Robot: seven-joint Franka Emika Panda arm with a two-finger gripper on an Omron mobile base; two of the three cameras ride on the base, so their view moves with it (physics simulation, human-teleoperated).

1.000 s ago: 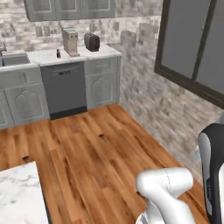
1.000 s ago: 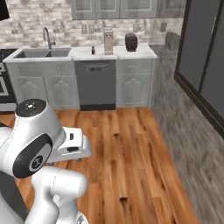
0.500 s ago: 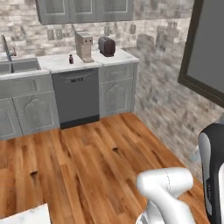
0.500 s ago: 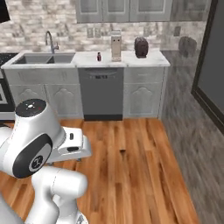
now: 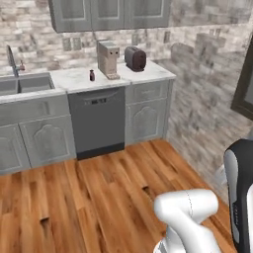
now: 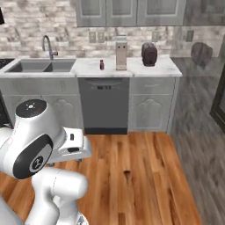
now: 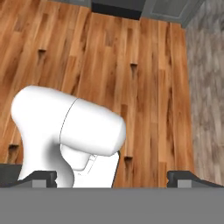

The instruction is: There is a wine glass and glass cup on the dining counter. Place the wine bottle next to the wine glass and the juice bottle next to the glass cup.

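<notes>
The gripper [image 7: 112, 177] shows in the hand view as two dark finger tips at 7 and 5 o'clock, spread wide apart with nothing between them but my own white arm and bare wooden floor [image 7: 109, 48] – open to the full and holding nothing.

In the left base view the juice bottle [image 5: 92, 75], a tiny dark bottle, stands upright on the marble worktop [image 5: 74, 79] at about 11 o'clock from the picture's middle. In the right base view the same bottle [image 6: 102, 65] stands at about 12 o'clock, slightly left of centre. It stands apart from the pale coffee machine [image 5: 108, 60], which is at its 3 o'clock, and farther along in the same direction sits a dark toaster [image 5: 135, 58].

At the bottle's 9 o'clock a sink [image 6: 41, 66] is sunk into the worktop, with a curved tap [image 6: 47, 44] behind it – whether anything lies in the basin I cannot tell. Below the bottle is a dark dishwasher [image 5: 97, 121], flanked by grey cabinet doors [image 5: 144, 112], all shut. Grey wall cabinets [image 6: 132, 11] hang above, also shut. The wall behind the worktop is pale brick [image 5: 44, 39].
</notes>
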